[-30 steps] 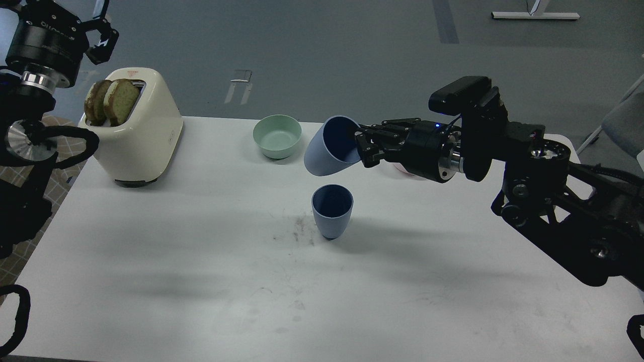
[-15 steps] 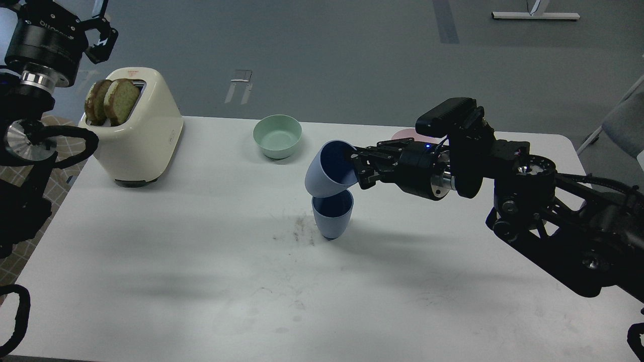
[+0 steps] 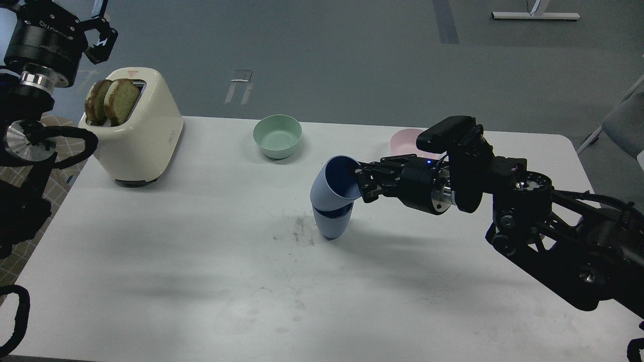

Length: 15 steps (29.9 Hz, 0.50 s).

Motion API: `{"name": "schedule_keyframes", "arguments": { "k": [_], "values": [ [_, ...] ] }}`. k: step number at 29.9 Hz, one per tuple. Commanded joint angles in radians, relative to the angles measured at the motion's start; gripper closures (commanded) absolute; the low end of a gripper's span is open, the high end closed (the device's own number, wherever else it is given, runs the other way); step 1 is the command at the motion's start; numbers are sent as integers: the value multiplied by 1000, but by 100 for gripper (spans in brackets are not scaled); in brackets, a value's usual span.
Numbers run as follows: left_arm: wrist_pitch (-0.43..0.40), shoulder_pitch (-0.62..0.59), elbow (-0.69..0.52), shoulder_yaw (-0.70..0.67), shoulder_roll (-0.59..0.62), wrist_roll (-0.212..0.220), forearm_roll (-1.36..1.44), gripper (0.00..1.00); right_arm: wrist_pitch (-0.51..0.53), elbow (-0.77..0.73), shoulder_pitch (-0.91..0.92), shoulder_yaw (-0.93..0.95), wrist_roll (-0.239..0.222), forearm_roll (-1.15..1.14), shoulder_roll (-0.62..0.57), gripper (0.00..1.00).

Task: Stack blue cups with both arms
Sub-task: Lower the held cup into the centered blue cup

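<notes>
The white table [image 3: 201, 281] fills the frame. From the right edge, the right arm [image 3: 553, 221] reaches to the centre. Its right gripper [image 3: 363, 182] pinches the rim of the upper blue cup [image 3: 333, 187], tilted, base just over the mouth of the standing blue cup [image 3: 332, 223]. Nesting is about to start; next it likely needs straightening and lowering in, then release. At upper left, the left gripper [image 3: 98, 35] hangs spread and empty.

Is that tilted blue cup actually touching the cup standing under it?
Can't tell for sure. In the head view, the tilted cup is held with its base over the lower cup's mouth, hiding part of the opening, while the right gripper pinches its rim.
</notes>
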Motion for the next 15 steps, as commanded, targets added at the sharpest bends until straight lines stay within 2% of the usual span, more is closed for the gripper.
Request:
{"name": "schedule_keyframes", "arguments": {
  "k": [1, 10, 15],
  "values": [
    [0, 0, 0, 4, 2, 0, 2, 2, 0, 2, -2, -3, 1, -4, -1, 100],
    [0, 0, -1, 4, 2, 0, 3, 2, 0, 4, -4, -4, 1, -4, 1, 100],
    [0, 0, 0, 4, 2, 0, 3, 2, 0, 4, -18, -4, -1, -20, 1, 96]
  ]
}}
